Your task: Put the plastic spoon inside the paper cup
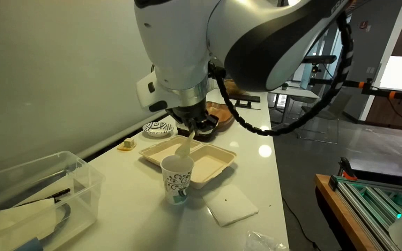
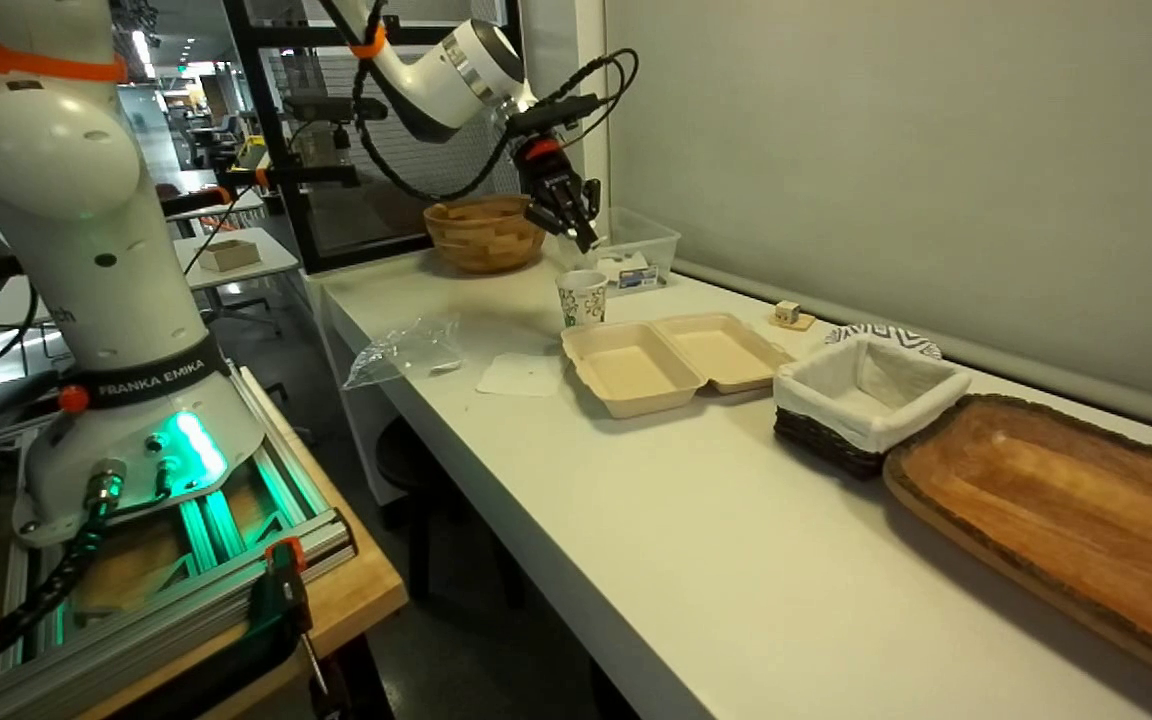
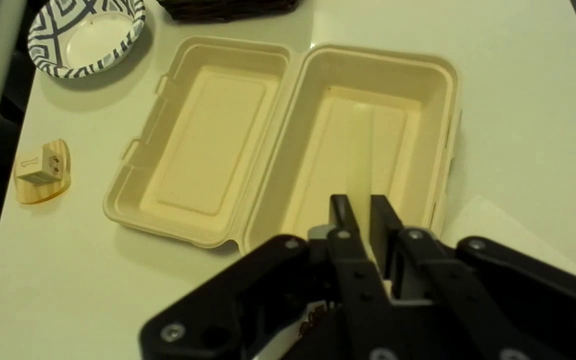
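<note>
The pale plastic spoon [image 1: 183,148] is held in the air, tilted, with its bowl end down. My gripper [image 1: 193,131] is shut on its handle, and the handle's far end sticks out past the fingertips [image 3: 361,207] in the wrist view [image 3: 360,155]. The white paper cup [image 1: 176,179] stands upright on the table. The spoon's bowl overlaps the cup's back rim in an exterior view; I cannot tell whether it is over or behind the opening. In an exterior view the gripper [image 2: 588,238] is above the cup [image 2: 581,298]. In the wrist view the gripper mostly hides the cup [image 3: 295,332].
An open beige food tray [image 1: 206,162] lies close behind the cup. A white napkin [image 1: 230,205] lies beside it. A clear plastic bin [image 1: 92,195] stands near the wall. A lined basket [image 2: 861,390], a wooden tray [image 2: 1066,500] and a plastic bag [image 2: 406,350] are also on the table.
</note>
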`<action>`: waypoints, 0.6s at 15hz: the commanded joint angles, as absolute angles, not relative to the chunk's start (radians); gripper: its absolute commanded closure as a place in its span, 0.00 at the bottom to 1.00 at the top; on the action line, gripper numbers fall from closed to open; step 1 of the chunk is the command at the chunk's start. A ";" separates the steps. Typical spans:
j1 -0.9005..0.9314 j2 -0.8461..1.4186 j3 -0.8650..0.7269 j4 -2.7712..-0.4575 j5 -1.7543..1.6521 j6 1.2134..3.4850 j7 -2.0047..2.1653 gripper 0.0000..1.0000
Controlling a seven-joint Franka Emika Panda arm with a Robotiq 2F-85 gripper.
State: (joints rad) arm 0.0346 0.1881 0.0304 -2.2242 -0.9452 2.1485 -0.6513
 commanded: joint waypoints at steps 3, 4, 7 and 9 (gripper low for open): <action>0.033 0.296 0.035 -2.158 -1.005 2.147 -0.580 0.97; 0.032 0.308 0.036 -2.149 -1.005 2.145 -0.572 0.97; 0.033 0.335 0.046 -2.135 -0.990 2.162 -0.560 0.68; 0.037 0.329 0.060 -2.130 -0.965 2.159 -0.545 0.48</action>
State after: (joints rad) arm 0.0354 0.3152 0.0403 -2.1476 -0.9786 2.1495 -0.5837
